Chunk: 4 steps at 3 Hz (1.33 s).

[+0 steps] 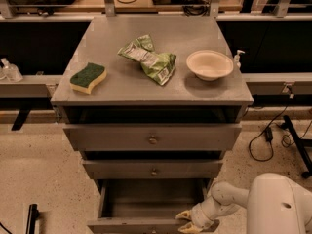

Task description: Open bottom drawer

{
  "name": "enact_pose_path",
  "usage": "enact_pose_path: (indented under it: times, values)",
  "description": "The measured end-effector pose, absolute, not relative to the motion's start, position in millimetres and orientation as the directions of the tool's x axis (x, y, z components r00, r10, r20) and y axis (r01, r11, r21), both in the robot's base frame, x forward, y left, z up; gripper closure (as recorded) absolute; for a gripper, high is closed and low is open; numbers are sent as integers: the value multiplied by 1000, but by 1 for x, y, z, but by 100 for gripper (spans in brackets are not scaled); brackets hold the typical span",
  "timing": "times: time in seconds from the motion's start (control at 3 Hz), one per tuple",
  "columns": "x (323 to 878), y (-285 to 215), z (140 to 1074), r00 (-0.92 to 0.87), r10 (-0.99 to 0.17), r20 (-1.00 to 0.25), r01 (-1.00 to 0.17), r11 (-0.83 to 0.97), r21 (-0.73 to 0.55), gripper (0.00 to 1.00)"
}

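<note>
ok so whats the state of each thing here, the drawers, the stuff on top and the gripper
bottom drawer: pulled out, open, nothing visible inside
middle drawer: looks shut
top drawer: looks shut
sponge: lying flat, green side up
snack bag: crumpled, lying on its side
bowl: upright, empty
gripper: low, at the bottom drawer's front right corner

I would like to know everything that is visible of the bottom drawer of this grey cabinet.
The bottom drawer is the lowest of three in the grey cabinet and looks like grey metal. It stands pulled out well past the middle drawer, so its dark inside shows. Its flat front lies at the lower picture edge, partly cut off. The gripper is at the right end of that front; whether they touch cannot be told.
</note>
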State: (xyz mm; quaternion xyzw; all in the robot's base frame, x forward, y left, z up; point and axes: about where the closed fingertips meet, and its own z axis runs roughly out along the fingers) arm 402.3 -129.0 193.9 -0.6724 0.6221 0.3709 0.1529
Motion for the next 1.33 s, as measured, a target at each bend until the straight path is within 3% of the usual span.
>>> enact_pose_path:
  times: [1.0,1.33]
  values:
    - [403,-129,196,-47,-727,-685,-950,-179,254,1]
    - [403,-129,206,-28,-758,-652,-955,-173,242,0]
